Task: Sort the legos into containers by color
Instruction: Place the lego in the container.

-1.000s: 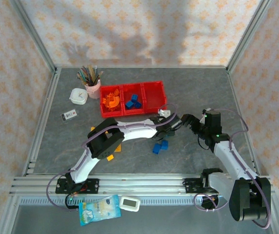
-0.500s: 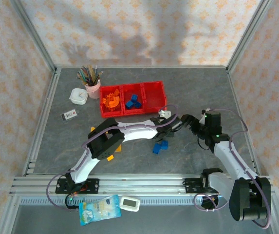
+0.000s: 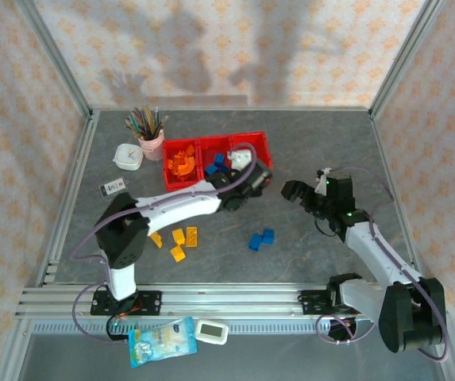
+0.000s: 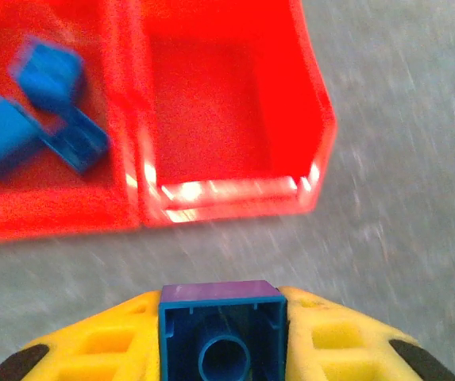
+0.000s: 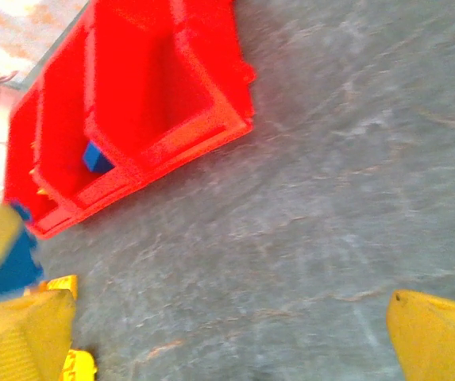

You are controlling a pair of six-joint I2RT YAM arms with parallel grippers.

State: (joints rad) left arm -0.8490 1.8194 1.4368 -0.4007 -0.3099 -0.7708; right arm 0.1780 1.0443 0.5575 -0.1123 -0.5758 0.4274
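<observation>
My left gripper (image 4: 221,321) is shut on a blue lego (image 4: 219,329), seen from its hollow underside between the yellow fingers. It hovers just in front of the red containers (image 3: 211,178), facing the empty right bin (image 4: 227,111). The middle bin holds blue legos (image 4: 40,111) and the left bin holds orange legos (image 3: 181,162). In the top view the left gripper (image 3: 247,181) covers part of the right bin. Two blue legos (image 3: 261,238) lie on the table, with yellow and orange ones (image 3: 181,240) further left. My right gripper (image 3: 297,190) stands open and empty to the right of the bins.
A pink cup of pencils (image 3: 151,139) and a small white box (image 3: 129,156) stand left of the bins. A small card (image 3: 113,187) lies near the left rail. The right wrist view has bare grey table (image 5: 306,238) between its fingers.
My left gripper closed on a blue lego at mid-table and carried it up and left to the bins' front; its elbow swung left. The right gripper shifted slightly up, still open.
</observation>
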